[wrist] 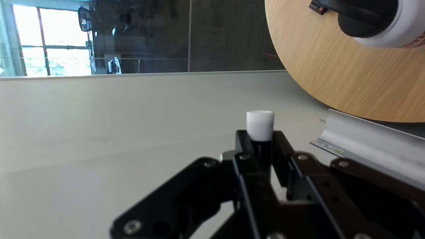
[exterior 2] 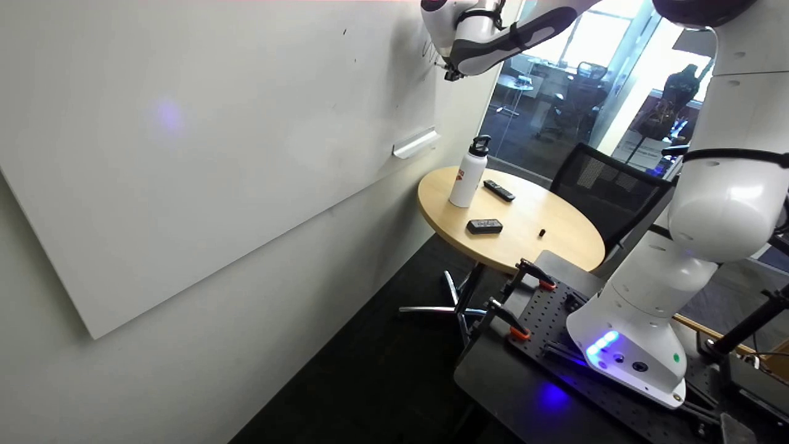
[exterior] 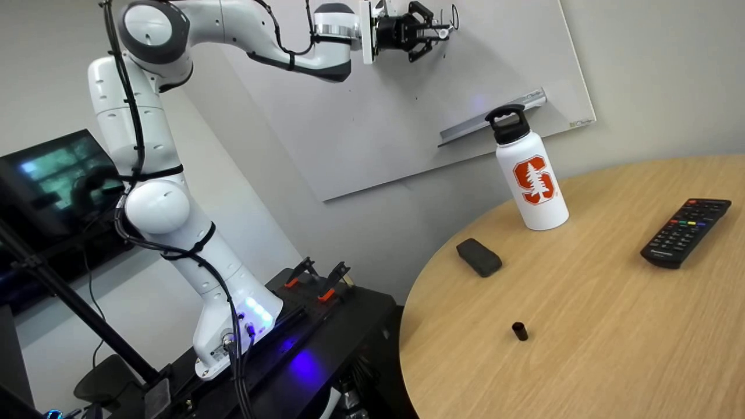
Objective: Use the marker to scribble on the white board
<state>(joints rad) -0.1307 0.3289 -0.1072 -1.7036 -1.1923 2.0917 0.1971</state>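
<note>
Pinching the marker (exterior: 444, 34) between its jaws, the gripper (exterior: 444, 32) hangs close to the white board (exterior: 401, 116) in an exterior view, near a dark loop (exterior: 456, 18). In an exterior view, a bottle (exterior 2: 467, 182) stands on the round table (exterior 2: 567, 242). In the wrist view, the marker's white end pokes out between the fingertips (wrist: 280, 142).

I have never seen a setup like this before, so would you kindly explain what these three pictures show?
The machine is a white, jointed robot arm. Two pictures come from cameras standing apart from it; the third comes from one mounted on the arm itself, looking past its end effector. That is closed on a marker, held at a white board; whether the tip touches, I cannot tell. Thin dark loops show on the board. On the round table lie a remote control, a black block and a small black cylinder, and a white bottle stands there too.
</note>
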